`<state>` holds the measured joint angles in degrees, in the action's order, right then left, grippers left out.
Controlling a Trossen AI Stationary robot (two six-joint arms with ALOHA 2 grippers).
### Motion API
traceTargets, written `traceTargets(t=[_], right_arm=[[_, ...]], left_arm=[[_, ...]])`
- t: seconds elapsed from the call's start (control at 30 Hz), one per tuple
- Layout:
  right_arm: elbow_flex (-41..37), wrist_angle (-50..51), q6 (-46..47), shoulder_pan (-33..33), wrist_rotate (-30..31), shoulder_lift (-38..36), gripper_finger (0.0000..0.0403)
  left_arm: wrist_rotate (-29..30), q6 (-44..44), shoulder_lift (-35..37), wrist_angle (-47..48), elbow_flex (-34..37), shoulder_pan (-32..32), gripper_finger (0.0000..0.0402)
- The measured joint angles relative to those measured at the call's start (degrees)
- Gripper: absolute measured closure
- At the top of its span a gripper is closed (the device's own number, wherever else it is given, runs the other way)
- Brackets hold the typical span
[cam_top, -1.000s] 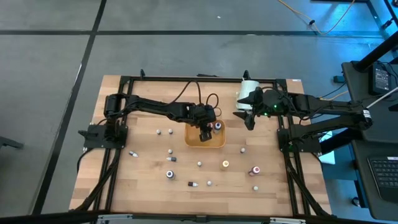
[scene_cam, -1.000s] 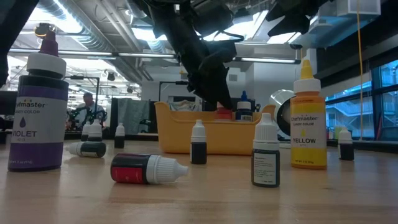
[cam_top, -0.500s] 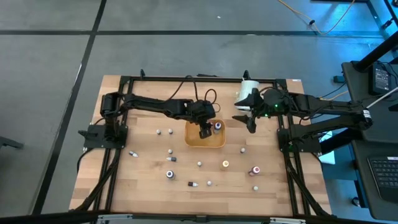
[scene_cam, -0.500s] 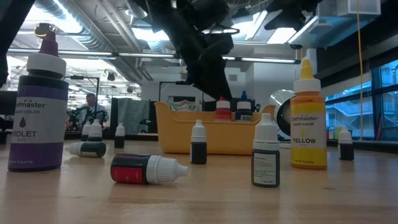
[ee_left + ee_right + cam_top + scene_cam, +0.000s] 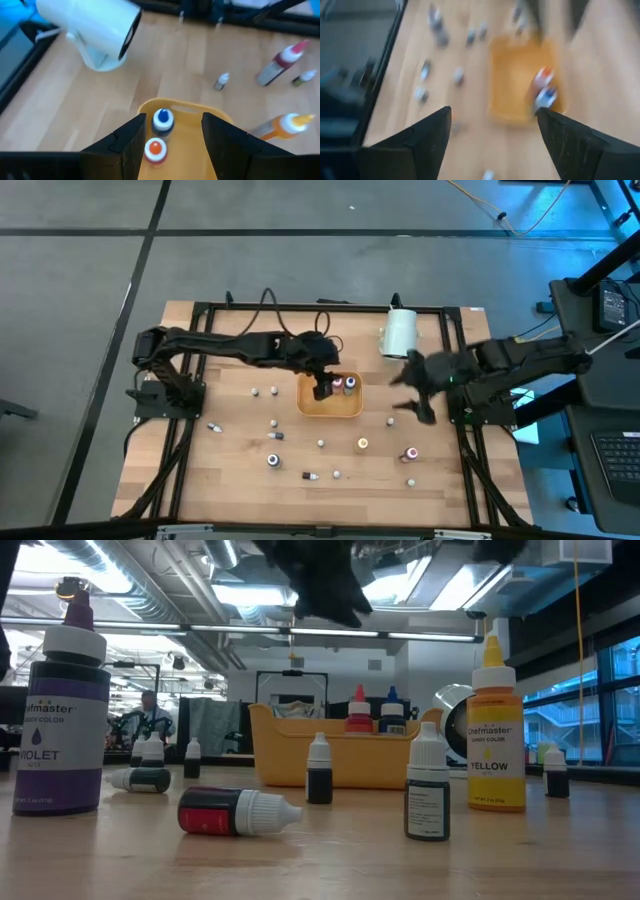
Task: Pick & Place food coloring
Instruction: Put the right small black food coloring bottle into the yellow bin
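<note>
The left claw (image 5: 322,388) hangs over the orange tray (image 5: 330,408), near its back edge. Its two fingers are spread apart and hold nothing. Right under it, inside the tray (image 5: 192,145), stand two little bottles side by side, one with a red cap (image 5: 155,148) and one with a blue cap (image 5: 162,118).

Out from the left claw, toward the desk's (image 5: 240,470) left and front, many more tiny bottles (image 5: 273,461) sit loose on the wood, well apart from the claw. In the low view a big violet bottle (image 5: 62,720) stands at the left, a red one with a white cap (image 5: 238,812) lies on its side, and two small dark ones (image 5: 427,795) stand up in front of the tray (image 5: 300,755).

Behind the tray, between the two claws, a white lamp-like cylinder stands on a round base.

The right claw (image 5: 418,395) is just to the right of the tray, up in the air. Its fingers are spread wide with nothing between them. In front of it a yellow bottle (image 5: 363,444) and a pink-capped bottle (image 5: 409,454) stand on the desk, and a very small one (image 5: 390,421) sits close below it.
</note>
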<state>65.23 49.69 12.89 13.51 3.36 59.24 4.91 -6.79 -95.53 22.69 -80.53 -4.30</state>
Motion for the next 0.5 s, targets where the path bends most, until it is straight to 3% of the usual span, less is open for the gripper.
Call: traceTargets(t=[0.3,0.5], right_arm=[[4.6,15.6,13.3,14.1,3.4,9.7,0.0105],[4.6,19.4,17.8,14.7,15.8,16.8,0.0105]], left_arm=[[0.1,-1.4,2.9,-0.3,0.0,0.9,0.0214],[0.1,-2.6,2.8,-0.2,0.0,1.3,0.0213]])
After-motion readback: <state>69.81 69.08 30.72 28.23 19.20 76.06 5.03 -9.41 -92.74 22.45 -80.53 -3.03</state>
